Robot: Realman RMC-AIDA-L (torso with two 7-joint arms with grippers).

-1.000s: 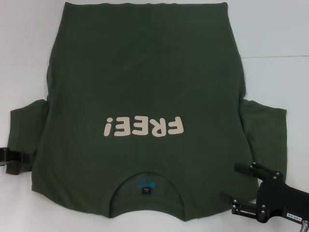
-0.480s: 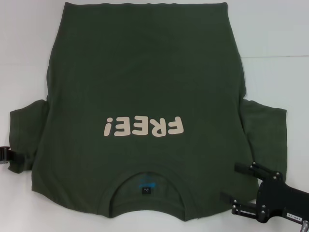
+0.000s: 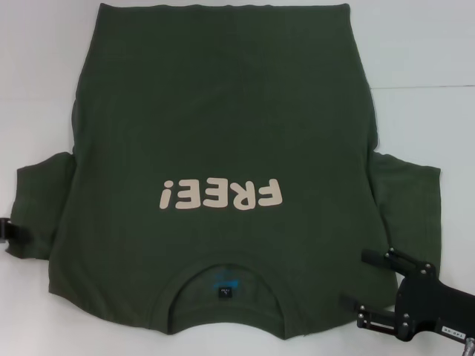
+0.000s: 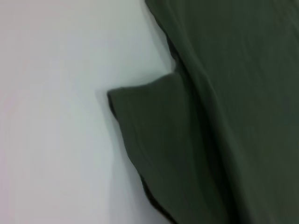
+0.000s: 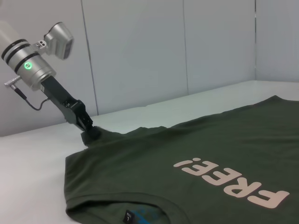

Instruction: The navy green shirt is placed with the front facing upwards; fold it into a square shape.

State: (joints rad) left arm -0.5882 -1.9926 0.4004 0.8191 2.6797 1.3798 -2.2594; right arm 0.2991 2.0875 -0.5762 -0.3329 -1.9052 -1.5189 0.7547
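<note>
We see the navy green shirt (image 3: pixel 223 133) lying flat and front-up on the white table (image 3: pixel 430 52), its collar at the near edge and its hem at the far edge. Both short sleeves are spread out to left and right. Our left gripper (image 3: pixel 16 232) sits at the near edge of the left sleeve, touching the cloth. In the right wrist view that left arm slants down to the sleeve's corner, and its tip (image 5: pixel 88 129) is pressed into the fabric; we cannot tell whether the claw is pinching. Our right gripper (image 3: pixel 371 285) rests at the near right, just beside the shirt's right shoulder, fingers spread apart. Cream lettering (image 3: pixel 220 194) on the chest reads "FREE!". A small dark label (image 3: pixel 223 292) sits inside the collar, its writing too small to read.
</note>
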